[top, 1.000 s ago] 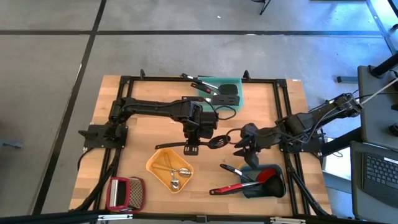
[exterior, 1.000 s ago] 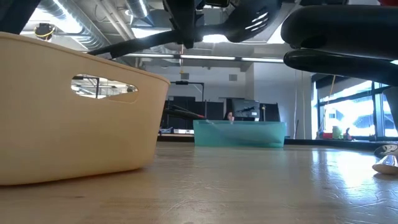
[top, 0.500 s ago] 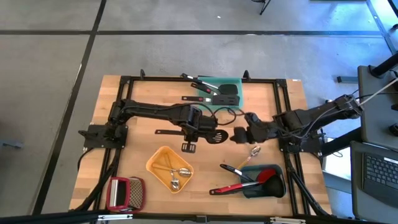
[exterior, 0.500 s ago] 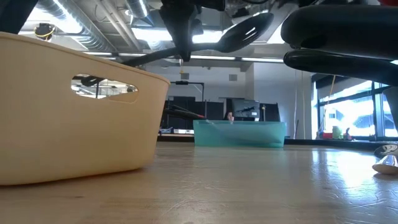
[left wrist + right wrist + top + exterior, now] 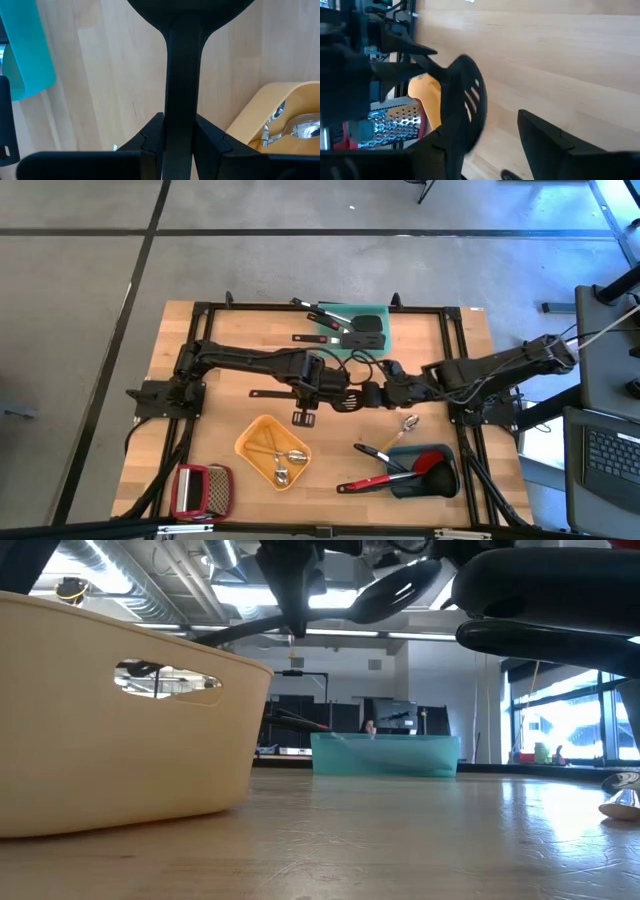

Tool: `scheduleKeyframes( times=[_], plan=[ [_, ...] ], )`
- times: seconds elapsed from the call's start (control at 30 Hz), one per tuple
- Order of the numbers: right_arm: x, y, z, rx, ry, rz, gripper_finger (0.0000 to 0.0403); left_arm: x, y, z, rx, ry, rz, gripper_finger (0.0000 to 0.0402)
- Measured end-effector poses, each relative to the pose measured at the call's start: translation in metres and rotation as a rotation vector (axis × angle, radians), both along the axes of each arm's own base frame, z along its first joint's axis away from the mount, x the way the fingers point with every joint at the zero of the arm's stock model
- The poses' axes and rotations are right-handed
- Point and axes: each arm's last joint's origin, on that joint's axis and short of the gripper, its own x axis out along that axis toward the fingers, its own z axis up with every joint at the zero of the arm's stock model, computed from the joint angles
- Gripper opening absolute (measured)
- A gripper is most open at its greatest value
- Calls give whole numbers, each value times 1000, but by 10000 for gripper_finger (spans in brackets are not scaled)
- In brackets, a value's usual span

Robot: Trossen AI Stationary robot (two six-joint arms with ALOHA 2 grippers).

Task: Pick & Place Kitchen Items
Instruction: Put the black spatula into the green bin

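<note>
Two end effectors meet above the counter (image 5: 240,330): the slotted black turner (image 5: 300,394) is gripped mid-handle by the left end effector (image 5: 318,388), its head offered just beside the open right end effector (image 5: 368,395), seemingly for a handover.

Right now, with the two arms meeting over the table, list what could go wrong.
1. The left hand is shut on the black slotted spatula by its handle, held above the table; the open right hand is right at the head, so a reach could knock it askew or bump the left arm.
2. If it slips, it may hit bare wood, missing the yellow tray.
</note>
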Motion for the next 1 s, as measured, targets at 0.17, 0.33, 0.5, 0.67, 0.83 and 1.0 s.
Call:
scheduleKeyframes(
  times=[0.17,0.33,0.5,0.67,0.83,1.0],
  plan=[
    [17,3,-8,1,-29,18,177,1,0,0,-1,-8,0,63],
    [21,1,-12,-8,-21,15,156,1,0,0,-11,-4,-3,63],
    [21,-1,-12,-39,-18,32,66,0,0,0,-19,-1,-8,63],
    [20,-1,-13,-37,-1,46,10,0,0,0,-17,2,-2,63],
    [17,-1,-14,-38,34,57,8,0,-1,-1,-21,2,-14,76],
    [13,0,-21,-29,106,103,8,-4,-2,-1,-43,45,-42,145]
  ],
)
